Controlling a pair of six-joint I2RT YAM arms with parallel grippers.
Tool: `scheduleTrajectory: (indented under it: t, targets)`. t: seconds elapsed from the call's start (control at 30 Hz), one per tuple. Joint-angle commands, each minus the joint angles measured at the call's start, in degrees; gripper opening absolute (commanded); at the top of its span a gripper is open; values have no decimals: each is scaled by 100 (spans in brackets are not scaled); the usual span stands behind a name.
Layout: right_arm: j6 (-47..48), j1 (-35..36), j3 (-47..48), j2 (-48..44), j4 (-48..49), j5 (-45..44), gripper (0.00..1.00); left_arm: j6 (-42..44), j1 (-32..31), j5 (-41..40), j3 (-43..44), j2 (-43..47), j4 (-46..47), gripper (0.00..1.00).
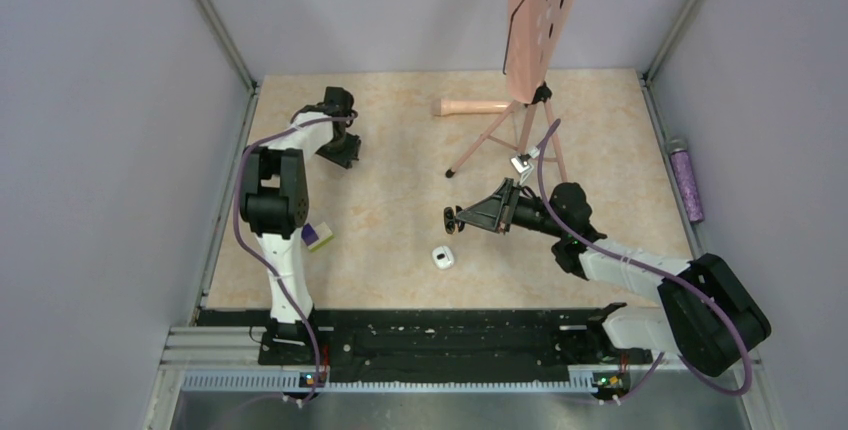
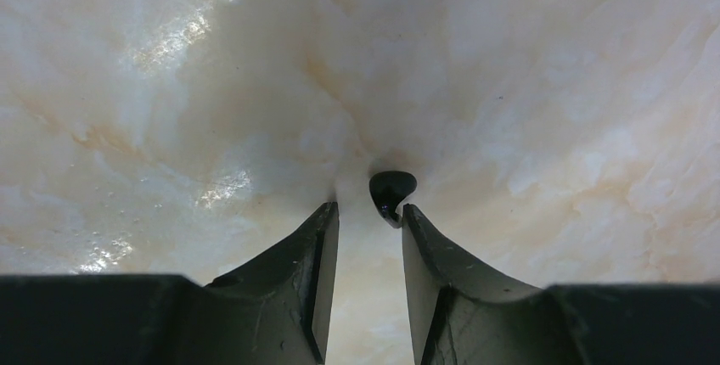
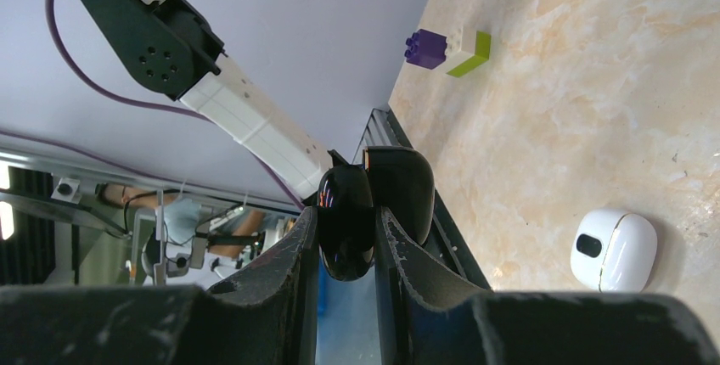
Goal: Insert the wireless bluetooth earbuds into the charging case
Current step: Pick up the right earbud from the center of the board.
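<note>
One tiny black earbud (image 2: pixel 392 193) lies on the worktop (image 2: pixel 552 85), just ahead of the left pincer (image 2: pixel 369 209), whose jaws stand part open and empty. The earbud looks light, hard and glossy, apt to skid — best pinched squarely across its bulbous body. The right pincer (image 3: pixel 346 210) clamps what seems the glossy black case (image 3: pixel 399 187). No writing is legible.

A beige marbled worktop (image 1: pixel 400 110) is enclosed on three sides by lilac-grey walls (image 1: pixel 100 150). Beyond the right gripper (image 1: pixel 452 220), toward the rear, a tripod (image 1: pixel 500 135) carrying a pink perforated board (image 1: pixel 545 10) is set. Soft glare is seen on the worktop.
</note>
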State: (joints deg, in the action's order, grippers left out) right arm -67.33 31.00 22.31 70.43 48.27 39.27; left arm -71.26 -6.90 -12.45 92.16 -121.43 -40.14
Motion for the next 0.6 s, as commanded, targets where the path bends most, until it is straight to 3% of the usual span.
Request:
scheduleTrajectory:
  t: [0.0, 0.57]
  targets:
    - [16, 42, 213, -103, 279, 8, 0, -401, -31, 84, -137, -59, -276, 39]
    - [149, 38, 275, -292, -58, -2, 0, -510, -14, -54, 471, -489, -563, 38]
